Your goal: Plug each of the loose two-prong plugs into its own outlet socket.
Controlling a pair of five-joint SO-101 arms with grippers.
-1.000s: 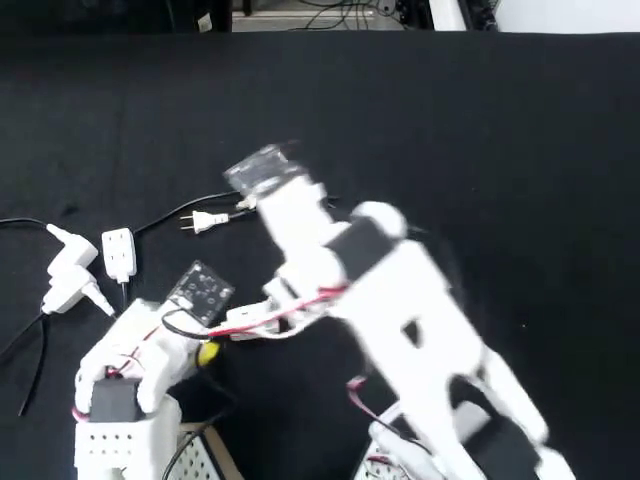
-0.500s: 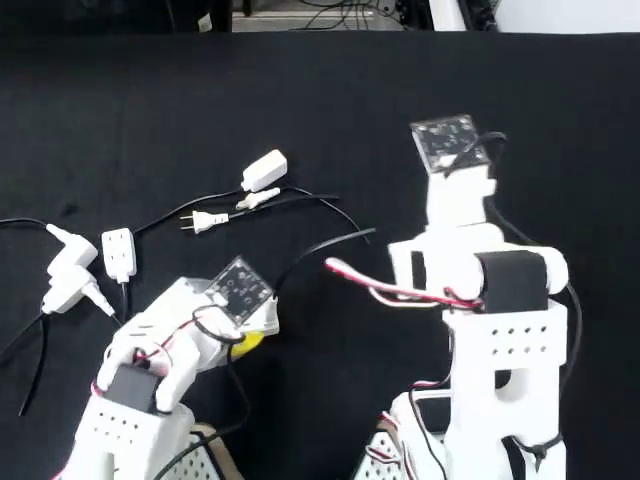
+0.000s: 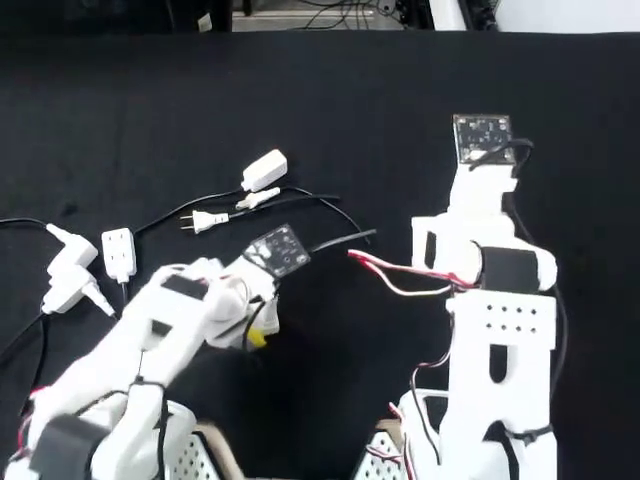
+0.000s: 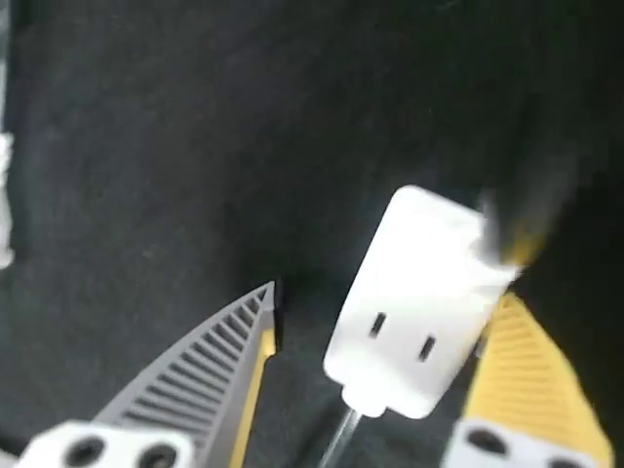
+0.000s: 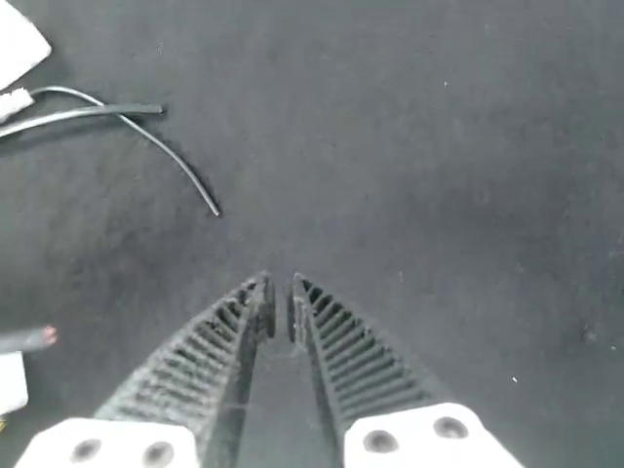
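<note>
Left gripper [image 4: 387,297] fingers are released and spread wide. A white outlet socket [image 4: 414,283] sits between them, against the yellow finger [image 4: 522,380] and apart from the grey one. Right gripper [image 5: 280,288] is clenched on nothing, over bare worktop [image 3: 400,90]. The loose two-prong plug [image 3: 205,221] lies at 10 o'clock from the left wrist. Risk: closing off-centre could shove or twist the socket, and its cable could tug the slots away from the plug.

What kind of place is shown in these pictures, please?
Probably a robotics lab or workshop bench. Two white robot arms stand at a table covered in black cloth. A loose two-prong plug and an outlet socket lie on it, and cables lie on the floor behind.
</note>
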